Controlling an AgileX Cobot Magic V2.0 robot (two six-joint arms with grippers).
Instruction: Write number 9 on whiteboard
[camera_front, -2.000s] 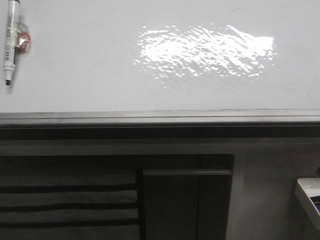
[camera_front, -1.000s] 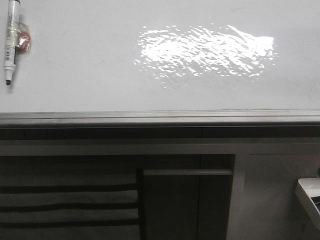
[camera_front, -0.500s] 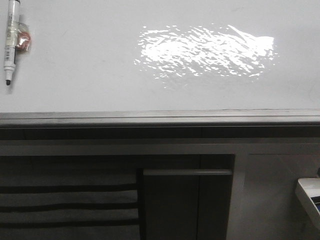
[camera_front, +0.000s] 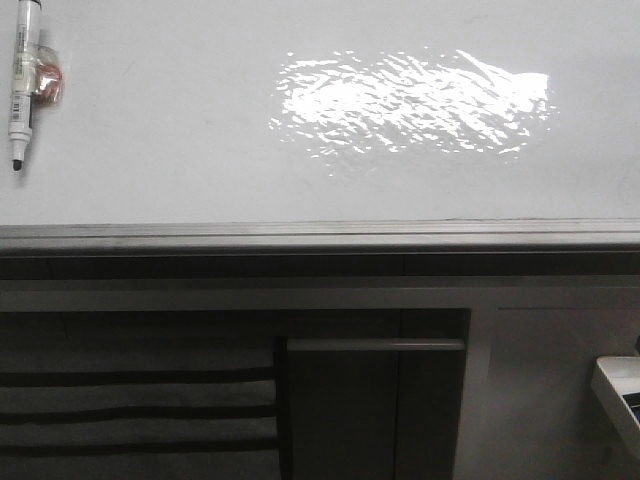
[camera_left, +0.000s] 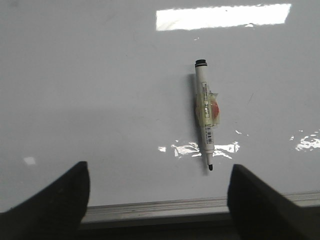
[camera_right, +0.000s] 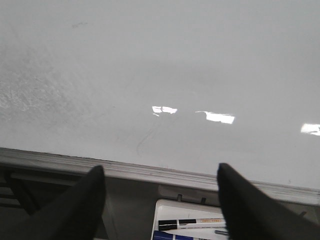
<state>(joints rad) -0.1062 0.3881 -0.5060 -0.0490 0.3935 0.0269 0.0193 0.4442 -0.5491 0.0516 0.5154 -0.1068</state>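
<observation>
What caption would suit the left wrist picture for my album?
Open left claw hovering over the blank whiteboard, facing a capless marker pen lying on it.

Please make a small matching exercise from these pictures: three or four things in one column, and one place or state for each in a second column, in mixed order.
Things:
1. marker
2. glare patch
3. left gripper
4. tray

Places or states:
a. open, holding nothing
b. lying on the whiteboard, far left, black tip toward the edge strip
c. below the board, far right
d. on the board, right of centre

Pairs: 1-b, 2-d, 3-a, 4-c
</observation>
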